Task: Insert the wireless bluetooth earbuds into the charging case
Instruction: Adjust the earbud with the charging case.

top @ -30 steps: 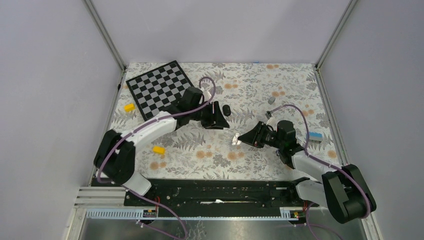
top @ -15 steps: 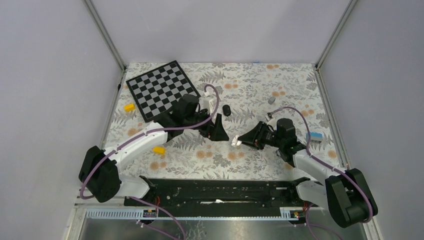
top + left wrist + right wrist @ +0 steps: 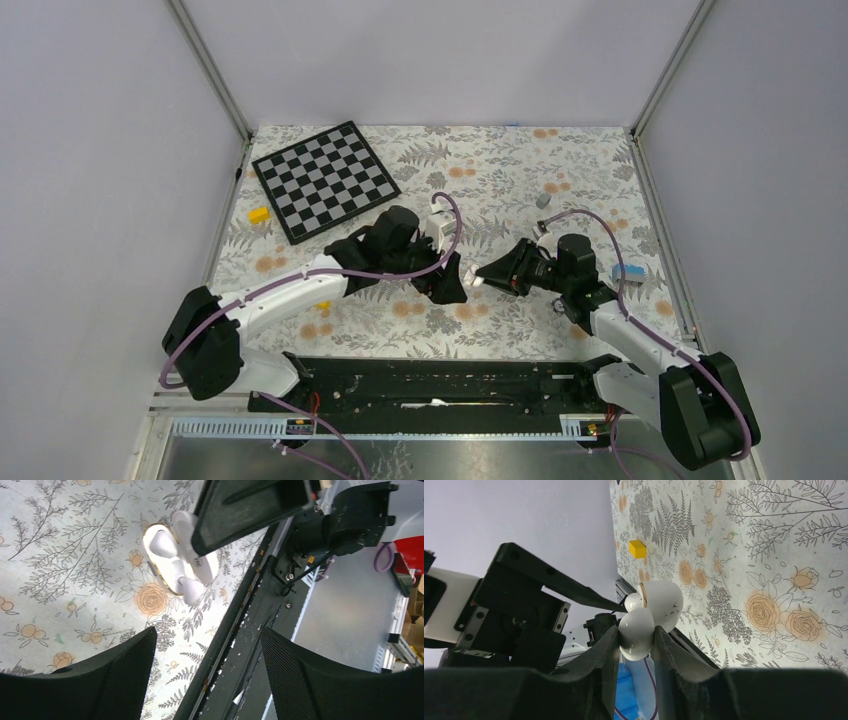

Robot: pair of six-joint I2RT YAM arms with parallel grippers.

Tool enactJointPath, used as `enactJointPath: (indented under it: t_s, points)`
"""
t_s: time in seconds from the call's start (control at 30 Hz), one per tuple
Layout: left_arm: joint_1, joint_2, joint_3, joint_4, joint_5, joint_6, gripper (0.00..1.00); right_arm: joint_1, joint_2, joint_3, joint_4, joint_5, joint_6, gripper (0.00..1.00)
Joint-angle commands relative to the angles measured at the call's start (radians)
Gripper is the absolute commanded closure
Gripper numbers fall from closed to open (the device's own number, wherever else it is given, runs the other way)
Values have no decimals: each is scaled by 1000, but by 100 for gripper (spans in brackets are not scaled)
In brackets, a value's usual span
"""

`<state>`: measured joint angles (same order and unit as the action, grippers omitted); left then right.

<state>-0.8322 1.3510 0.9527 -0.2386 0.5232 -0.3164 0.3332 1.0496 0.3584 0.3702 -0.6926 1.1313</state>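
I present the open charging case [image 3: 654, 607], clamped in my right gripper [image 3: 636, 645], to my left gripper [image 3: 205, 636], spread and empty

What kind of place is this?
Probably a robot practice booth: a left arm and right arm bolted to a rail, plain walls around the flowered table, a chessboard.

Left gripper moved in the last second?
Yes: the left gripper has left the chessboard corner, heading toward the near edge, up beside the charging case.
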Motion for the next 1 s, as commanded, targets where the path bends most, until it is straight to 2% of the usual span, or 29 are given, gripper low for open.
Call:
enactJointPath:
  t_s: [0.0, 0.47, 0.97]
  points:
    - [-2, 25, 0, 52, -54, 33, 23, 6, -34, 50, -8, -10, 12, 100]
    - [6, 105, 39, 53, -119, 56, 26, 6, -56, 57, -27, -17, 7, 100]
    - [56, 117, 64, 48, -104, 56, 27, 6, -73, 35, -37, -13, 2, 100]
